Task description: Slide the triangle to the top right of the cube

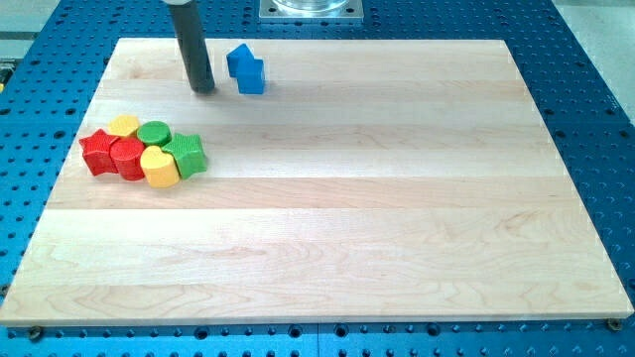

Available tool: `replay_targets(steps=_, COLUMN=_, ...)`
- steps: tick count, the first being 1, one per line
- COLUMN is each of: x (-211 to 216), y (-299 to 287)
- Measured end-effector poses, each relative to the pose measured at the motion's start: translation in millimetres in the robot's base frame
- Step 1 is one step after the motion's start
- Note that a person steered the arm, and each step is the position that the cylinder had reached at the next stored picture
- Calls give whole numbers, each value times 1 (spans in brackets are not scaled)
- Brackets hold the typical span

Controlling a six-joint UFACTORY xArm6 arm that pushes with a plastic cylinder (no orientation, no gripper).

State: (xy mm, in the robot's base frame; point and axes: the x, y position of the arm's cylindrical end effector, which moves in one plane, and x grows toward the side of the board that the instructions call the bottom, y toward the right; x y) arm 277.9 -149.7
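Note:
Two blue blocks touch each other near the board's top edge. The blue triangle (pixel 238 59) is the upper left one. The blue cube (pixel 252 77) sits just below and right of it. My tip (pixel 202 90) rests on the board to the left of the blue pair, a short gap from the cube and not touching either block. The dark rod rises from the tip to the view's top.
A tight cluster sits at the board's left: a red star (pixel 95 152), a yellow block (pixel 124 125), a green cylinder (pixel 154 132), a green star (pixel 187 156), a red block (pixel 127 159) and a yellow heart (pixel 159 168). The wooden board (pixel 347 218) lies on a blue perforated table.

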Motion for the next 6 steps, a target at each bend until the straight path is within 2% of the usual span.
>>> replay_targets(steps=1, x=-49, y=25)
replay_targets(steps=2, x=-64, y=32)
replay_targets(steps=6, x=-51, y=17)
